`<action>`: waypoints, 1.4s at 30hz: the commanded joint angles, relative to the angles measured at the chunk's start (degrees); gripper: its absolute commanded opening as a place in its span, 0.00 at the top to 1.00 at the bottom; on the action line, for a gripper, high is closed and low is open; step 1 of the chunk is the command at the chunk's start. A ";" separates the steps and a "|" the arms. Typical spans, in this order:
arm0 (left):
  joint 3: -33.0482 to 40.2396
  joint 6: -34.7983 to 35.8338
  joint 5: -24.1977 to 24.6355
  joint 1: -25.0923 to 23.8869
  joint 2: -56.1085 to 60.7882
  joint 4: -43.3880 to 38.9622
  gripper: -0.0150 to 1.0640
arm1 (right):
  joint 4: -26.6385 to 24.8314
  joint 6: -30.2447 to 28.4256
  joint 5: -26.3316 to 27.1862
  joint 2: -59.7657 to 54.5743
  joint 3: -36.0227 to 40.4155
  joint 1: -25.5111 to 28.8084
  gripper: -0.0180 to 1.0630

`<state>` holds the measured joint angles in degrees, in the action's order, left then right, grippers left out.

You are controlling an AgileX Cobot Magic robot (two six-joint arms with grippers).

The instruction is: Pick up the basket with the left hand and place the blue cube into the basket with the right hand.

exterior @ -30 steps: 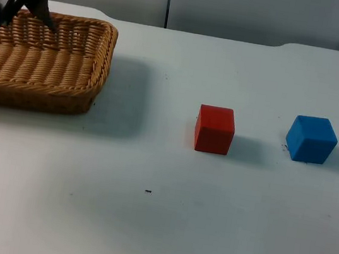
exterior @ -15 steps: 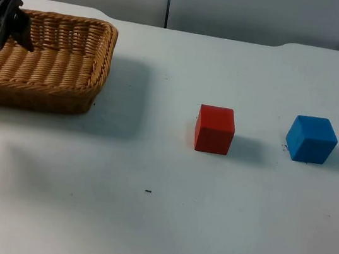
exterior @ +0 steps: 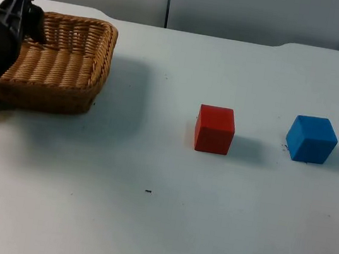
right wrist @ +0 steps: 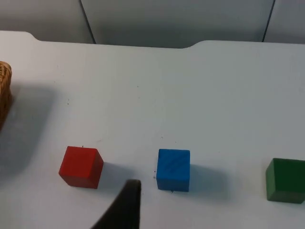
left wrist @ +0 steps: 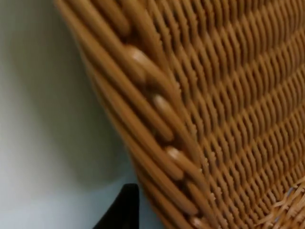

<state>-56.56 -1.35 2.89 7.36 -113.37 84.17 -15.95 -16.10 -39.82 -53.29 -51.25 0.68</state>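
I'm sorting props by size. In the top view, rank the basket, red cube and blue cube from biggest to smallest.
1. Basket, clearly largest.
2. Red cube and blue cube look about alike; I would not rank them.

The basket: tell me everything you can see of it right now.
The basket is a shallow rectangular tray of tan woven wicker with a thick braided rim. It holds nothing and stands at the table's far left, well away from the cubes. The left end effector is at its left end, one finger over the rim.
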 commanded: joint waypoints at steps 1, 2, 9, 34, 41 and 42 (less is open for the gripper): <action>-0.16 0.47 0.55 0.40 -0.99 1.38 0.05 | -0.36 -0.46 0.82 -0.20 -0.39 0.09 0.02; -0.16 0.36 0.40 0.40 -1.01 1.38 0.05 | -0.36 -0.46 0.94 -0.20 -0.39 0.09 0.02; -0.16 0.36 -1.02 0.40 -1.01 1.18 0.05 | -0.76 -0.46 1.15 -0.20 -0.39 0.09 0.02; -0.16 1.82 -4.62 0.40 -1.01 0.80 0.99 | -2.35 -0.46 1.25 -0.20 -0.39 0.09 0.02; -0.16 1.35 -5.32 0.40 3.26 -0.57 0.99 | -2.57 -0.46 1.39 -0.20 -0.39 0.09 0.02; -0.16 1.72 -5.96 0.40 4.93 0.02 0.99 | -2.57 -0.46 1.39 -0.20 -0.39 0.09 0.02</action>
<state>-56.63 0.00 -1.07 7.47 -112.51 84.25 -18.28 -16.24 -39.19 -53.29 -51.25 0.68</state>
